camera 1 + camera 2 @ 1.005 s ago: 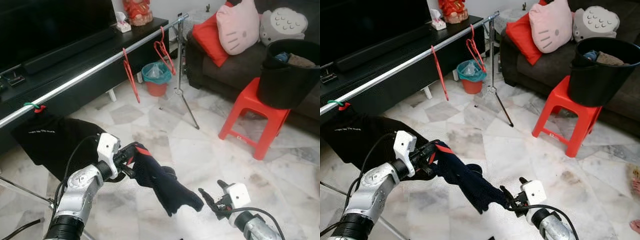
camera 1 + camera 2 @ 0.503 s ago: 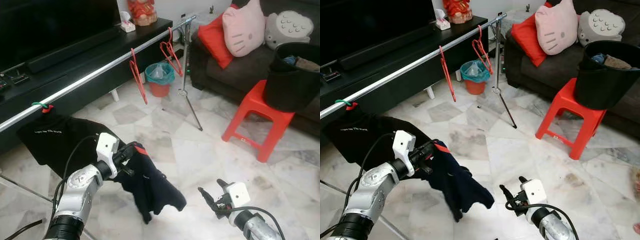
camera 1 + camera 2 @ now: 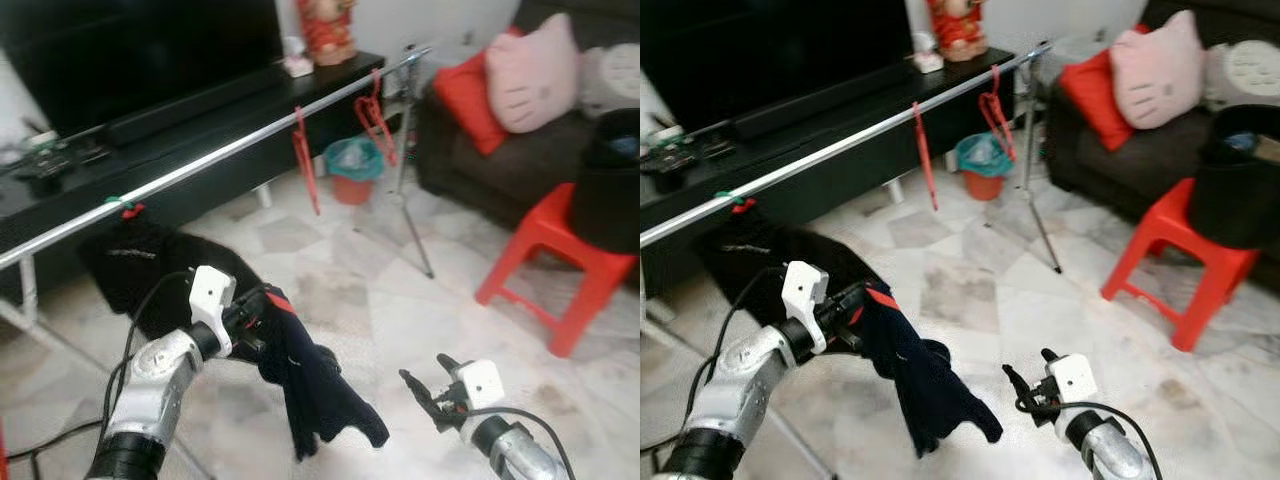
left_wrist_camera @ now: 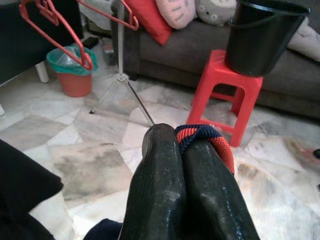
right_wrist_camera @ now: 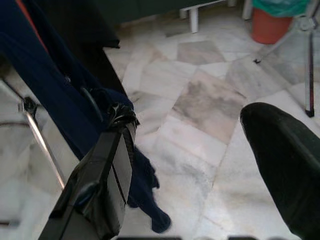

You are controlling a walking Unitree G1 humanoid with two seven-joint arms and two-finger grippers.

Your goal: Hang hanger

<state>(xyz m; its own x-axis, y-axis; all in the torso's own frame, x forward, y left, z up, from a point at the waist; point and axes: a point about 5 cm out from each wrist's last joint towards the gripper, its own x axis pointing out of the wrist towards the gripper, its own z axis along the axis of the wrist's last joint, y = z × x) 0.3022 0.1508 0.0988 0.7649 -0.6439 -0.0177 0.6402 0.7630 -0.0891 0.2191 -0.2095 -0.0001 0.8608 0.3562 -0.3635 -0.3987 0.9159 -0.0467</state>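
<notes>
Cloth (image 3: 281, 301) with a red edge sits pinched between the closed fingers of the left gripper (image 3: 262, 318), low in front of the robot and well short of the rail (image 3: 230, 157). The rest of the dark navy garment (image 3: 320, 395) droops from it toward the marble floor (image 3: 350, 290). The right gripper (image 3: 425, 390) hovers apart from the cloth, fingers spread wide with nothing between them. 2 red hangers (image 3: 304, 160) hang on the rail. A black shirt (image 3: 150, 270) hangs on it nearer the robot.
</notes>
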